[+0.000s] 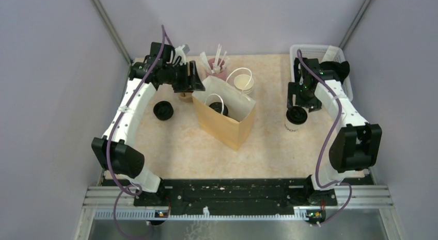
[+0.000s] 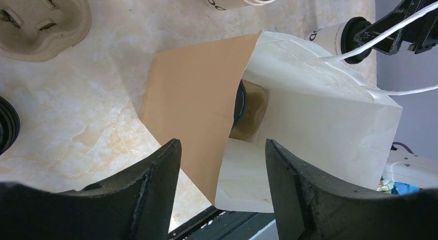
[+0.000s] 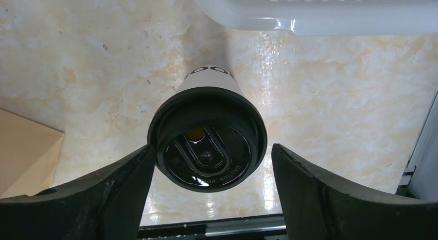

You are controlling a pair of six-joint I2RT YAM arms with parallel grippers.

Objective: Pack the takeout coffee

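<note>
Wide view first: the marbled table [image 1: 181, 147], and at its middle the brown paper bag [image 1: 227, 129] standing open, mouth up, with one lidded coffee cup [image 1: 218, 107] already sitting down inside it. The left gripper [image 2: 223, 147] hovers at the bag's rim on the left side, jaws apart. The bag's wall runs up between its fingers, but nothing is pinched that I can see. Over to the right, where the move is set up: the other coffee cup [image 1: 295, 117] stands upright on the table, well apart from the bag and on its right, near the white basket [image 1: 320, 54]. The right arm is plainly the nearer one. The right gripper [image 3: 212, 149] is down over the cup, jaws open, one finger on either side of the black lid [image 3: 206, 142]. In the wrist view the cup sits dead centre between them with only a sliver of gap each side, so thin on one side that I can't rule out contact. The cup's long axis is vertical, in line with the claw's approach, so the fingers would close across its round top. My read: squeeze, lift straight up, carry it left to the bag's mouth.
</note>
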